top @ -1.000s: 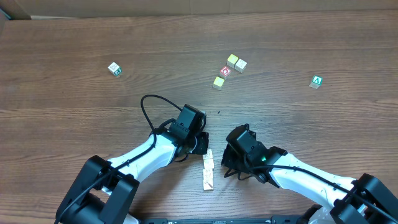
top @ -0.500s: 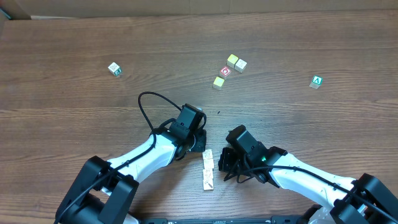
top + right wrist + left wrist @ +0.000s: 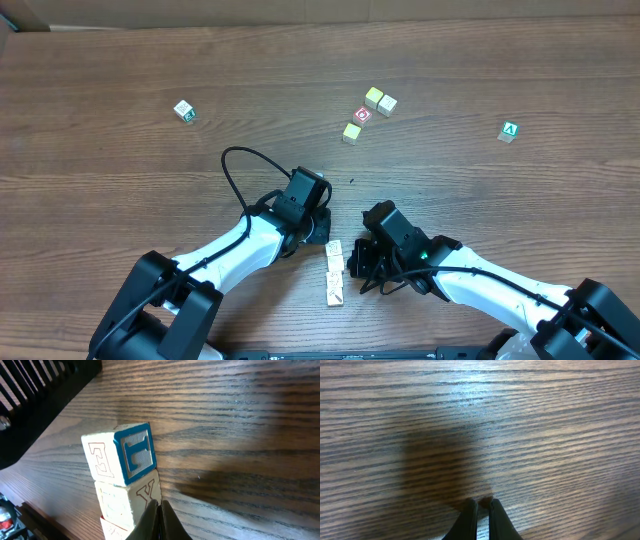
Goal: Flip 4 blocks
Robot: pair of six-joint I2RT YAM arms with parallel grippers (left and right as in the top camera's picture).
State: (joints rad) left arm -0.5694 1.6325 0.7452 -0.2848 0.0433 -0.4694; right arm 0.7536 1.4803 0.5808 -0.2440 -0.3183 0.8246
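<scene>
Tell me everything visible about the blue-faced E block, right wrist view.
The E block is a pale wooden cube: one face has a blue border and blue I, the next a red-outlined E. It rests on the table, flush against the Y block. The shut right gripper is beside that neighbour instead.

We see two arms of the same build. The left arm (image 3: 235, 248) has a smooth white link between black joint housings and a blocky black wrist, with a thin black cable (image 3: 224, 165) looping off it. The right arm (image 3: 490, 285) matches it, with a small green light (image 3: 421, 255) near its wrist. The left gripper (image 3: 481, 503) ends in slim, black, tapering jaws. The right gripper (image 3: 156, 506) looks alike, dark and pointed.
</scene>
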